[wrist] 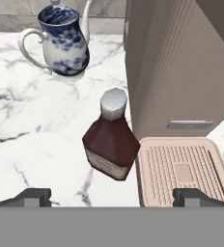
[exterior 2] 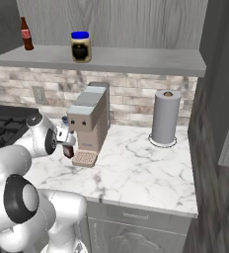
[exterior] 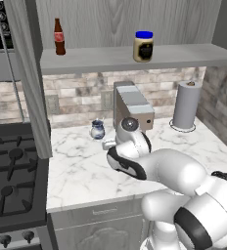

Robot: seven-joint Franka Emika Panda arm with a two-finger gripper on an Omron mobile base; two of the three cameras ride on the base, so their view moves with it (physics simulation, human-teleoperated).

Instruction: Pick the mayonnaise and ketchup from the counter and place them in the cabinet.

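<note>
The ketchup (wrist: 110, 140), a squat dark reddish-brown bottle with a pale cap and label, stands on the white marble counter (wrist: 36, 135) right beside the coffee machine's drip tray. My gripper (wrist: 115, 197) hovers over it, open, with one fingertip on each side and nothing between them. The mayonnaise (exterior: 143, 46) (exterior 2: 81, 47), a blue-lidded jar, stands upright on the pale shelf board of the grey cabinet (exterior: 184, 56) (exterior 2: 136, 59).
A beige coffee machine (exterior: 133, 105) (wrist: 181, 72) stands close on one side of the ketchup, and a blue-and-white jug (exterior: 97, 130) (wrist: 63, 41) sits behind it. A paper towel roll (exterior 2: 165, 123) stands further right. A slim red-labelled bottle (exterior: 59, 36) occupies the shelf's left end. The stove (exterior: 12, 176) is left.
</note>
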